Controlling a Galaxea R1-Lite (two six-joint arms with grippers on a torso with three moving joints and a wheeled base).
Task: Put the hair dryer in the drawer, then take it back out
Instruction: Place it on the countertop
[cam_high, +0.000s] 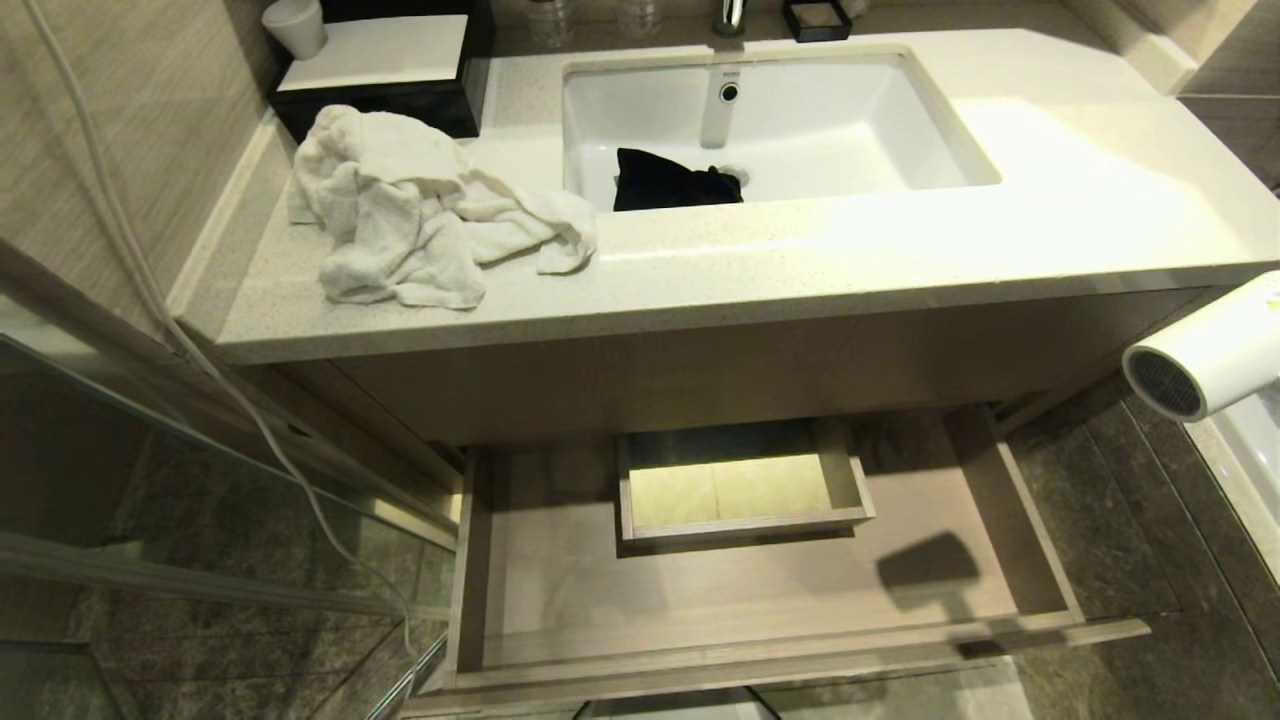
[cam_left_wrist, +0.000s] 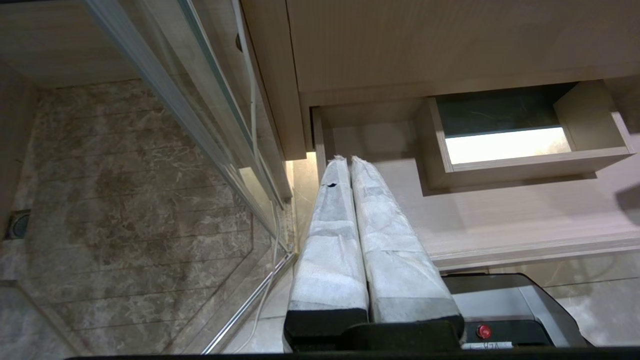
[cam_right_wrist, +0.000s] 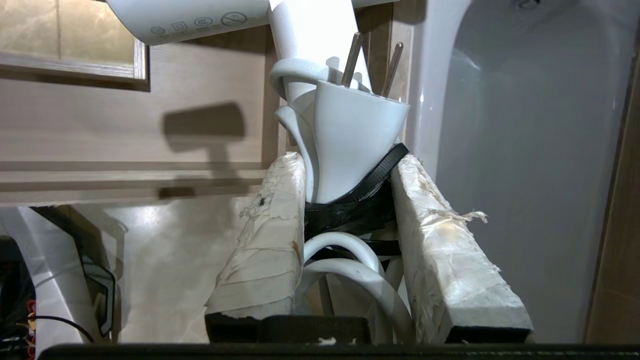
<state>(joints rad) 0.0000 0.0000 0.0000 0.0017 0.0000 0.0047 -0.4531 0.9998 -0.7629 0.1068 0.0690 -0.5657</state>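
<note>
The right gripper (cam_right_wrist: 345, 210) has its taped fingers (cam_right_wrist: 270, 230) clamped on the hair dryer (cam_right_wrist: 320, 65), pinching the bundled cord and plug (cam_right_wrist: 350, 140) at the handle, barrel up and off to the right of the open drawer (cam_high: 720, 590). The left gripper (cam_left_wrist: 350, 170) hangs with fingers pressed together, idle. This looks like the putting-in step: the dryer must travel left and down onto the drawer floor, beside the boxed cut-out (cam_high: 740, 520).

White hair dryer (cam_high: 1205, 362) aloft beside the open, empty drawer (cam_high: 760, 590).
</note>
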